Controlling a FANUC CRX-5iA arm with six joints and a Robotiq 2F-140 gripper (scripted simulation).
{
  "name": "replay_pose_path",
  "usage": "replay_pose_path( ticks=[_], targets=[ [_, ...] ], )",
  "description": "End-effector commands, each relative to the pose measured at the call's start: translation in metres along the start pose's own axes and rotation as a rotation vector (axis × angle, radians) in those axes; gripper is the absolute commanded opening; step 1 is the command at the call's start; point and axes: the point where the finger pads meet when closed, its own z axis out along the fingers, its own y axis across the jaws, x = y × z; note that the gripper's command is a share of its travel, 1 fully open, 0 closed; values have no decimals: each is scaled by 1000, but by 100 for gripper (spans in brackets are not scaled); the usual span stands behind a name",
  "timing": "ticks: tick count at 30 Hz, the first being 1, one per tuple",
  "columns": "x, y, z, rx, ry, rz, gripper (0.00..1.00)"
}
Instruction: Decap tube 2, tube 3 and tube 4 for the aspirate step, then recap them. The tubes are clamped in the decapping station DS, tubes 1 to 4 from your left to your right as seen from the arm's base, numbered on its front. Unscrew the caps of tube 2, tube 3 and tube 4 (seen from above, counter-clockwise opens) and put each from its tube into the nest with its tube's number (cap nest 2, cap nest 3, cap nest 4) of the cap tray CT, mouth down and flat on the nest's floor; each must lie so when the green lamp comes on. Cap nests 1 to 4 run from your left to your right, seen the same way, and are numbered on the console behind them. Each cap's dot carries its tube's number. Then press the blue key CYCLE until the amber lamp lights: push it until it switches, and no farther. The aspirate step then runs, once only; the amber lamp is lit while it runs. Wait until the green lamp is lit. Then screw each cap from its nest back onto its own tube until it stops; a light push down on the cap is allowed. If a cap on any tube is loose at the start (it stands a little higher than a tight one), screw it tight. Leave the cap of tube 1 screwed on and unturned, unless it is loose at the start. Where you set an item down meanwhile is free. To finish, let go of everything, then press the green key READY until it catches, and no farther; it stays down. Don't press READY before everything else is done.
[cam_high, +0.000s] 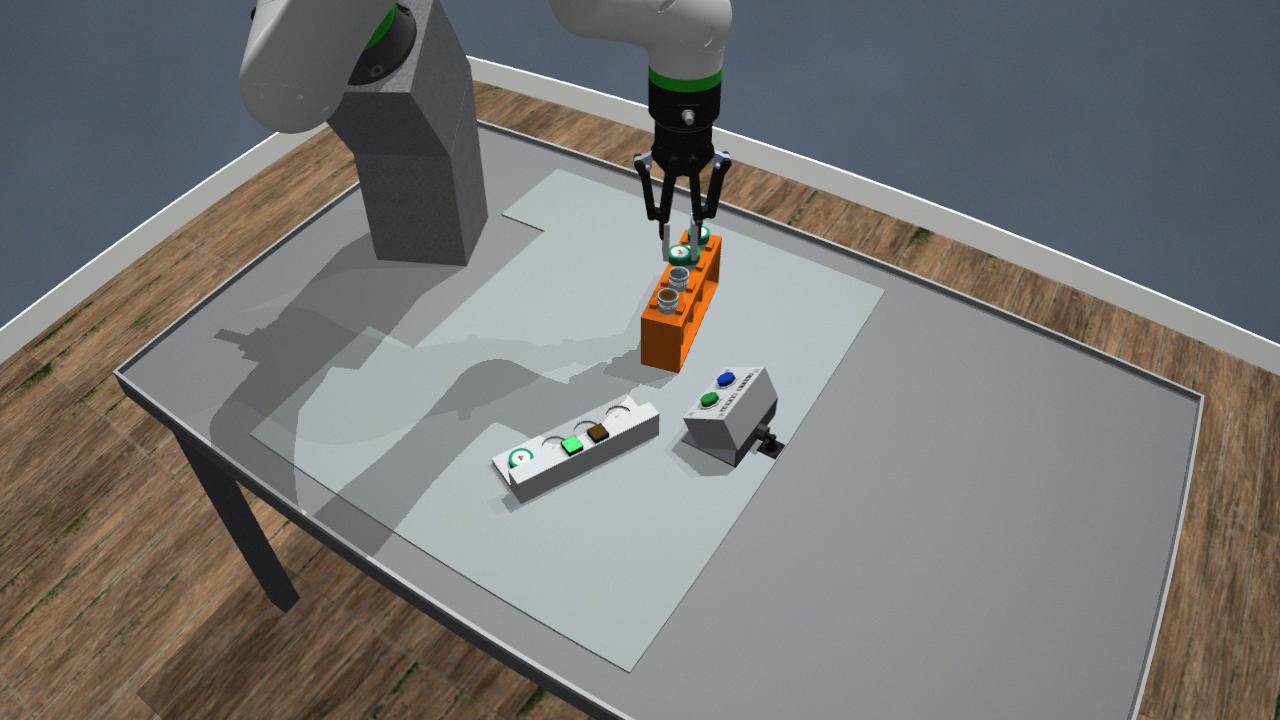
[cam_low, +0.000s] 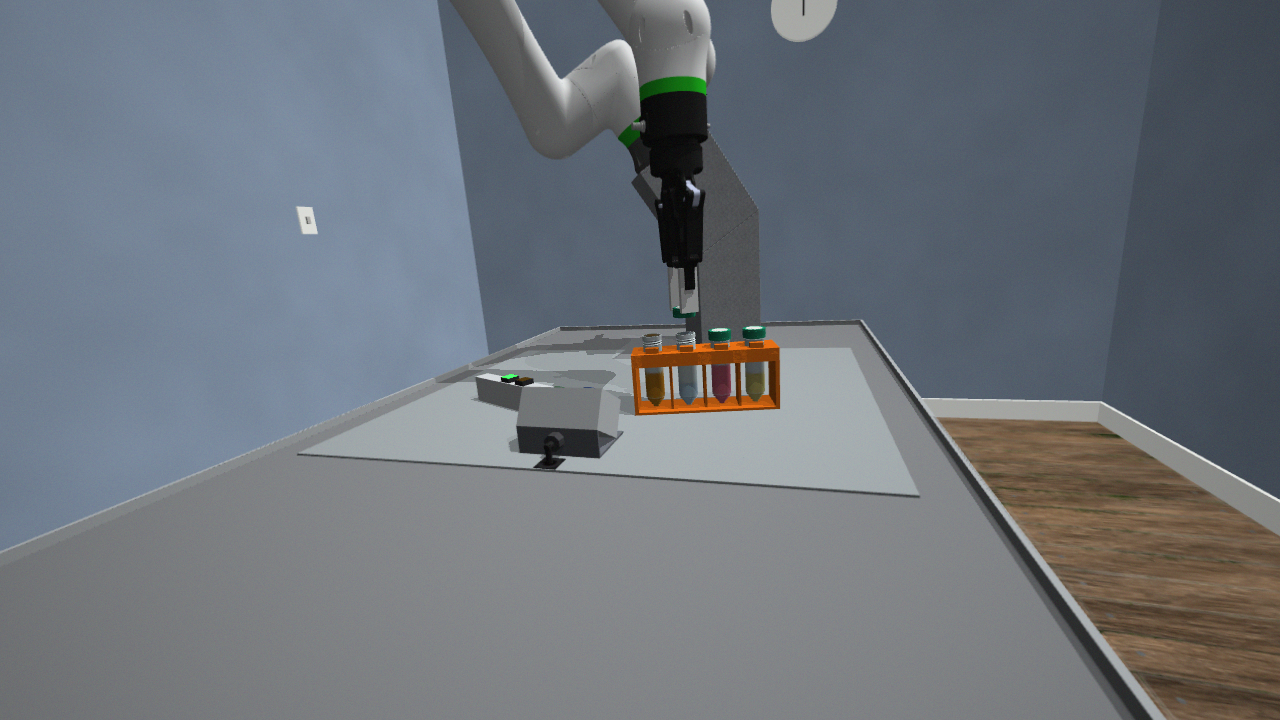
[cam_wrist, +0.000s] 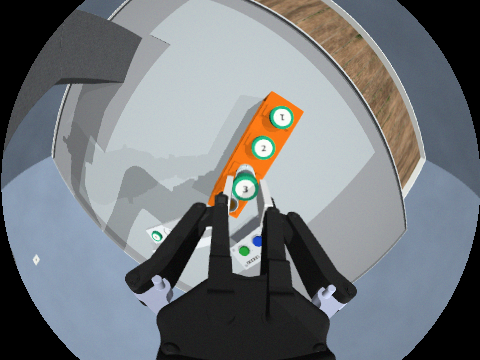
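Observation:
My gripper (cam_high: 679, 248) (cam_low: 682, 307) (cam_wrist: 245, 187) is shut on the green cap with dot 3 (cam_high: 678, 254) (cam_low: 682, 312) (cam_wrist: 246, 188). It holds the cap a little above the open tube 3 (cam_high: 677, 276) (cam_low: 685, 339) in the orange decapping station (cam_high: 666, 344) (cam_low: 707, 362) (cam_wrist: 227, 176). Tube 4 (cam_high: 665, 299) (cam_low: 651, 341) stands open beside it. Tube 2's cap (cam_low: 718, 334) (cam_wrist: 263, 148) and tube 1's cap (cam_low: 753, 332) (cam_wrist: 282, 118) sit on their tubes. Another cap (cam_high: 520, 458) (cam_wrist: 158, 235) lies in the end nest of the cap tray (cam_high: 626, 428).
The tray's green lamp (cam_high: 570, 445) (cam_low: 511, 377) is lit and its amber lamp (cam_high: 597, 433) is dark. The key box (cam_high: 729, 420) (cam_low: 563, 420) with the blue key (cam_high: 725, 378) (cam_wrist: 258, 242) and the green key (cam_high: 708, 399) (cam_wrist: 244, 251) stands beside the tray.

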Motion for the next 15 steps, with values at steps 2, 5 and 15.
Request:
replay_pose_path(
  ticks=[2, 5, 15],
  targets=[
    [0, 0, 6, 0, 0, 0, 0],
    [0, 0, 12, 0, 0, 0, 0],
    [0, 0, 25, 0, 0, 0, 0]
  ],
)
